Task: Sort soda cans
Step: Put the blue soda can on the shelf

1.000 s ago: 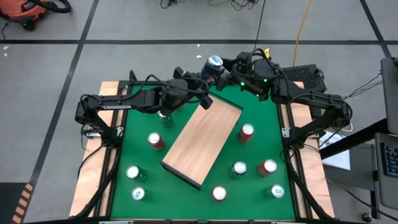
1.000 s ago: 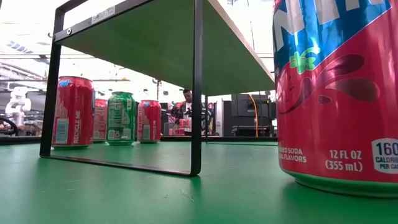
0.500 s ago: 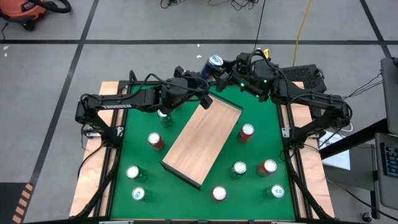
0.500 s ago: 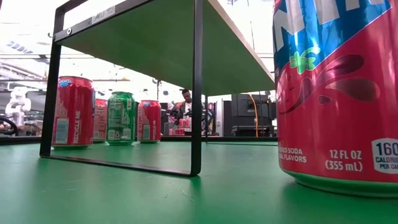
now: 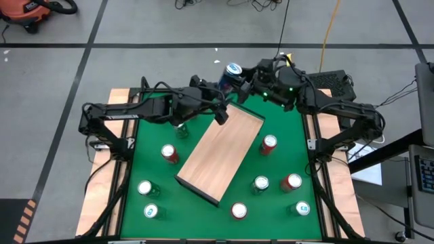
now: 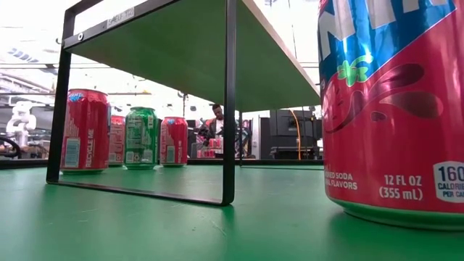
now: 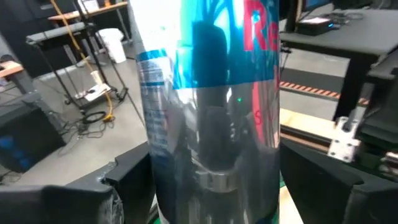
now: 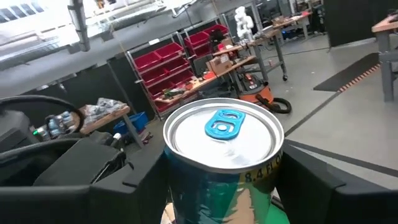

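Since the earlier frame, left gripper (image 5: 222,112) has drawn back from the blue can (image 5: 231,73), its fingers (image 7: 93,196) now spread either side of it. Right gripper (image 5: 239,80) pinches that can above the table's (image 5: 285,149) far edge, over the board's (image 5: 220,154) far end. Sorting appears barely begun: nine cans, red (image 5: 269,143) and green (image 5: 260,183) mixed, stand scattered around the board.
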### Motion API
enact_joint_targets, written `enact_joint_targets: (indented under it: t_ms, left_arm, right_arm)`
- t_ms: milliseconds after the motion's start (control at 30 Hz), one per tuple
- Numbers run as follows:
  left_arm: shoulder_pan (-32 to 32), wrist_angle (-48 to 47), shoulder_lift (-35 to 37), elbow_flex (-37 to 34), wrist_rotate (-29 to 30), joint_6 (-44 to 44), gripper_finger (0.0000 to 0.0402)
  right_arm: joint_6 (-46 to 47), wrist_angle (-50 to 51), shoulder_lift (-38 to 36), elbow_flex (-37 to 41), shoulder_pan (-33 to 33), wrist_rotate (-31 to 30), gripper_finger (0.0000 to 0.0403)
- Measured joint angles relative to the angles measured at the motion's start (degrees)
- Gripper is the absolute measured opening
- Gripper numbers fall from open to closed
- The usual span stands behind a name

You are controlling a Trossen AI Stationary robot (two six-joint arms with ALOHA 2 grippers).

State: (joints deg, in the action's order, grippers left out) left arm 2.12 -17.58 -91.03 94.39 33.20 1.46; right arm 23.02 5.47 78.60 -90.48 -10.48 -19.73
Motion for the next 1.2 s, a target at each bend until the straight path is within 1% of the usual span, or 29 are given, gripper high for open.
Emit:
enact_joint_targets:
  t_ms: [100,200,267,367,467,567,633,733,833,1000,1133,1200]
  left_arm:
    - [-0.51,-2.01,1.76,0.0,-0.88,2.2,0.0309]
    - [-0.75,-5.48,4.43,0.0,-4.03,4.64,0.0309]
    - [-0.76,-7.18,5.94,0.09,-7.9,6.21,0.0309]
    - [-0.76,-9.54,7.97,0.04,-15.48,8.34,0.0309]
    - [-0.8,-10.63,9.92,0.04,-22.3,10.31,0.0309]
    - [-0.89,-11.35,11.16,0.04,-26.81,13.15,0.0309]
    - [-1.0,-12.6,12.02,-0.06,-28.62,14.9,0.0309]
    - [-1.3,-12.34,12.99,-0.01,-28.97,17.72,0.0309]
    - [-1.9,-11.72,13.27,-0.01,-28.95,17.68,0.0309]
    - [-1.9,-12.24,13.1,-0.02,-28.92,17.28,0.0309]
    - [-1.88,-11.86,12.61,-0.03,-27.21,17.31,0.0309]
    - [-2.1,-11.82,12.44,-0.07,-27.25,17.33,0.0309]
  right_arm:
    - [-1.18,0.01,-0.88,0.0,-0.05,1.77,0.0233]
    - [-3.67,1.25,-1.69,0.0,-0.07,1.77,0.0232]
    - [-4.96,3.25,-2.7,0.0,0.02,2.14,0.0232]
    - [-5.59,6.17,-4.0,0.0,0.04,4.11,0.0233]
    - [-6.04,8.81,-5.02,0.0,0.14,7.75,0.0234]
    - [-7.32,10.81,-5.85,0.0,0.17,11.49,0.0233]
    - [-7.89,10.59,-6.04,-0.02,0.22,14.06,0.0233]
    - [-9.17,10.76,-6.15,-0.02,0.32,16.64,0.0235]
    - [-10.67,10.76,-6.18,-0.02,0.82,18.14,0.0235]
    - [-10.34,10.73,-6.18,-0.02,1.99,18.29,0.0233]
    - [-10.2,10.57,-6.18,-0.02,3.18,18.23,0.0234]
    - [-9.57,9.44,-6.18,-0.02,3.87,18.23,0.0234]
